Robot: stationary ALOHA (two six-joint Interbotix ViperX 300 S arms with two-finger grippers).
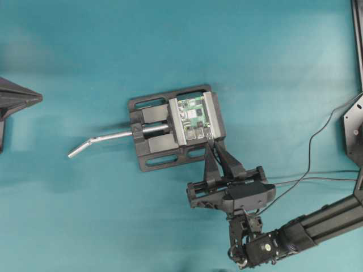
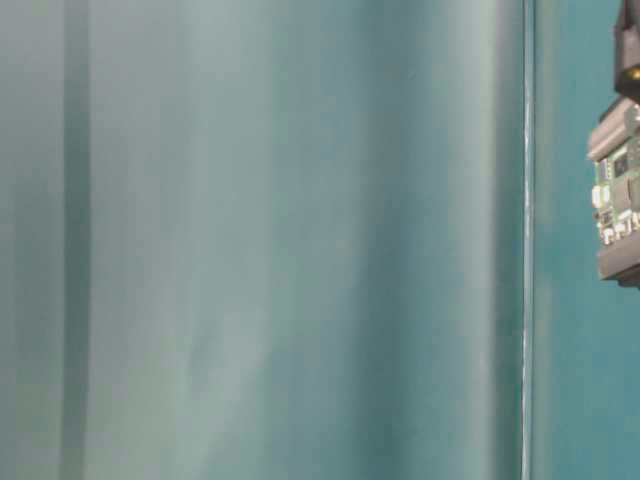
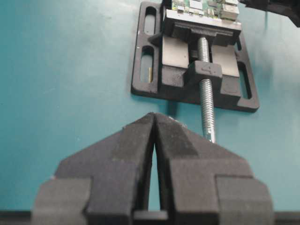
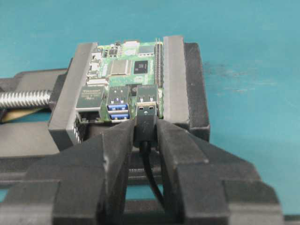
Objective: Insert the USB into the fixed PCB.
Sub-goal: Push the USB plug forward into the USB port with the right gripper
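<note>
The right hand (image 4: pixel 146 133) pinches the USB (image 4: pixel 147 112) by its black body, silver plug level at the near edge of the green PCB (image 4: pixel 129 70), which a black vise (image 1: pixel 153 150) clamps steady for insertion; the left hand (image 3: pixel 154 136), closed and empty, waits beyond the vise.

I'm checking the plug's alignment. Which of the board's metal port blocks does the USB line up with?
The rightmost block, nearest the right vise jaw. The USB, held in the right gripper, sits right at its opening; the blue-tongued block beside it and the larger block are left of the plug.
</note>
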